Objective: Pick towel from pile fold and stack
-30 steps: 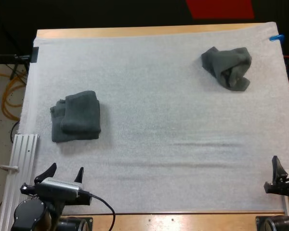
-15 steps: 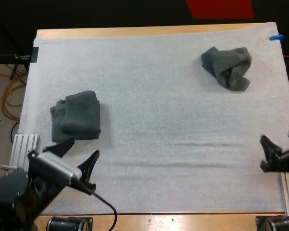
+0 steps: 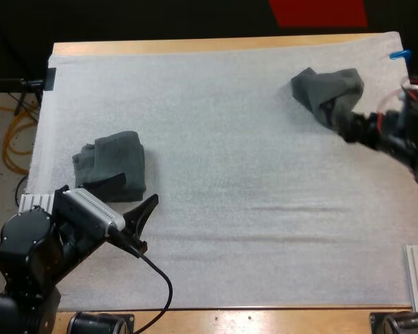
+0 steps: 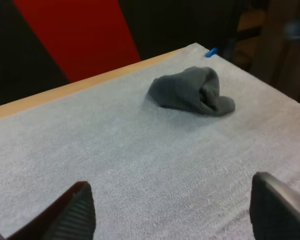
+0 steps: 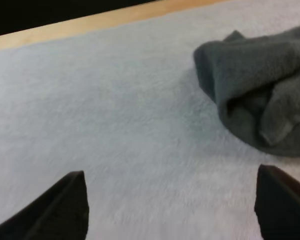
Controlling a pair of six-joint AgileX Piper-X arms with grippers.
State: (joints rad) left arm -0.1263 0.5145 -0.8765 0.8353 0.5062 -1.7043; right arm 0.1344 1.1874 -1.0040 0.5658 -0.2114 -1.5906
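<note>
Plainly, right gripper [image 5: 169, 172] gapes wide, empty.

Crumpled towel [image 3: 324, 87] and folded towel [image 3: 113, 165] were matt, nubby cloth. Mat [image 3: 230, 139] was white, finely textured, matt. Surface [image 3: 195, 46] edge was smooth wood.

Our wooden table [image 3: 195, 46] carries a white mat [image 3: 251, 174]. On it we see 2 dark grey-green towels, well apart: a folded stack [image 3: 111, 165] at left, a crumpled towel [image 3: 322, 88] far right.

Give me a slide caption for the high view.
Right hand at the crumpled towel; open left hand near the folded towel on the white mat.
</note>
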